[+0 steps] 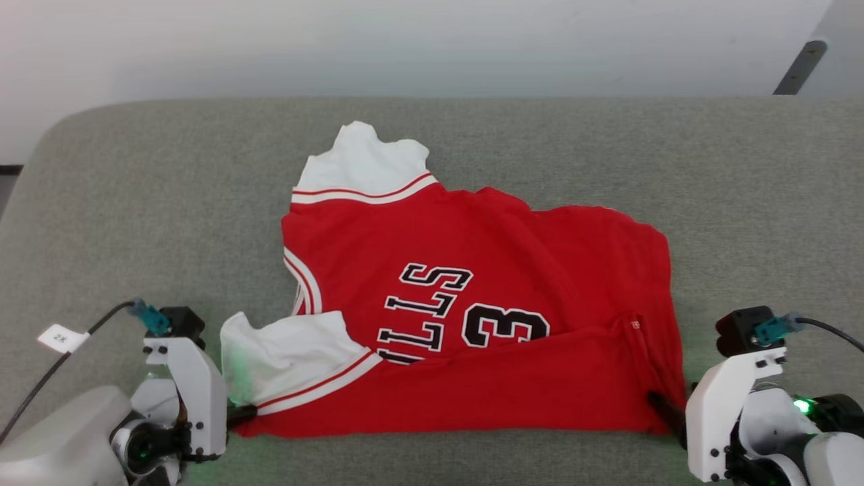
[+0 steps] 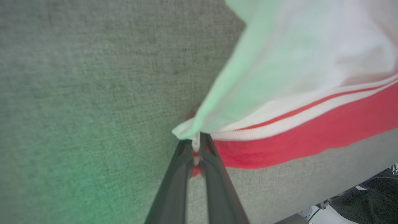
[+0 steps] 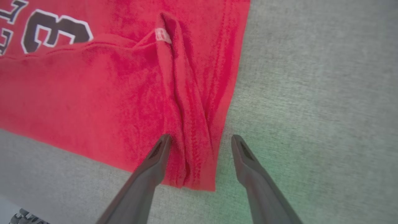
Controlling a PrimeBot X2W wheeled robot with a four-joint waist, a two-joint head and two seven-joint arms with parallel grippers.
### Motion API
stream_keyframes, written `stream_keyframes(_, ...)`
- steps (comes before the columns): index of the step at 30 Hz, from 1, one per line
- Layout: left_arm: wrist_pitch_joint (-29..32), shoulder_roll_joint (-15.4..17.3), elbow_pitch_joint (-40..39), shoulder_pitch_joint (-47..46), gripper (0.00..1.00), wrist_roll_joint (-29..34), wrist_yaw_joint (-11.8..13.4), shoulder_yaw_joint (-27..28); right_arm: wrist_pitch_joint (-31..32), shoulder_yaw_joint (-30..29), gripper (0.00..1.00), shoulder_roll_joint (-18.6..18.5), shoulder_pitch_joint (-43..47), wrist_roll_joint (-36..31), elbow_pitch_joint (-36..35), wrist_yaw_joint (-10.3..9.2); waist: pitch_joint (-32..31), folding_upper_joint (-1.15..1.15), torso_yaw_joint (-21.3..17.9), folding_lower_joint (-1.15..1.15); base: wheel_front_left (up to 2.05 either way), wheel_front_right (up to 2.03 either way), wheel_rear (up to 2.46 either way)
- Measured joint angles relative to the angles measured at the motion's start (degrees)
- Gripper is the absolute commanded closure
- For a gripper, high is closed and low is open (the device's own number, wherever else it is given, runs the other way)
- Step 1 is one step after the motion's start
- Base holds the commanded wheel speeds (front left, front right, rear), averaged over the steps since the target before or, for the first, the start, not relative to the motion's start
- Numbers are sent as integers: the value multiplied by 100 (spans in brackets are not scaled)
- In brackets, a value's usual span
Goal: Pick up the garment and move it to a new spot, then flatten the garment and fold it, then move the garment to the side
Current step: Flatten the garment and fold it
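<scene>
Grey table (image 1: 135, 202), garment (image 1: 472, 324) corner in left claw (image 2: 196, 146)

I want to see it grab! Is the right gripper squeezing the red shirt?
No, the right gripper has its fingers wide apart, with a corner of the garment between them.

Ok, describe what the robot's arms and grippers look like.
The left gripper and right gripper have two long, dark, tapering fingers. Behind each sits a white angular housing topped by a black block, with a teal plug on a black cable. The left cable carries a white tag marked 2X. A green light glows on the right wrist.
</scene>
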Motion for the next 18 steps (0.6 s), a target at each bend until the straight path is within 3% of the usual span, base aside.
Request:
stream_keyframes(11,-110,-143,96,-74,100,41,-123,29,-36,10,0,108,-469,-364,955,3,130,0,152,0,0,0,0)
stream_keyframes(12,-111,-152,111,-74,100,46,-138,29,-20,41,65,103,-494,-379,1000,3,129,0,157,0,0,0,0)
stream_keyframes(13,-121,-158,124,-71,100,46,-147,29,-25,47,100,101,-508,-386,1032,3,127,0,158,0,0,0,0)
stream_keyframes(18,-156,-172,162,-63,100,54,-205,29,-113,-73,100,133,-577,-422,1205,3,113,0,162,0,0,0,0)
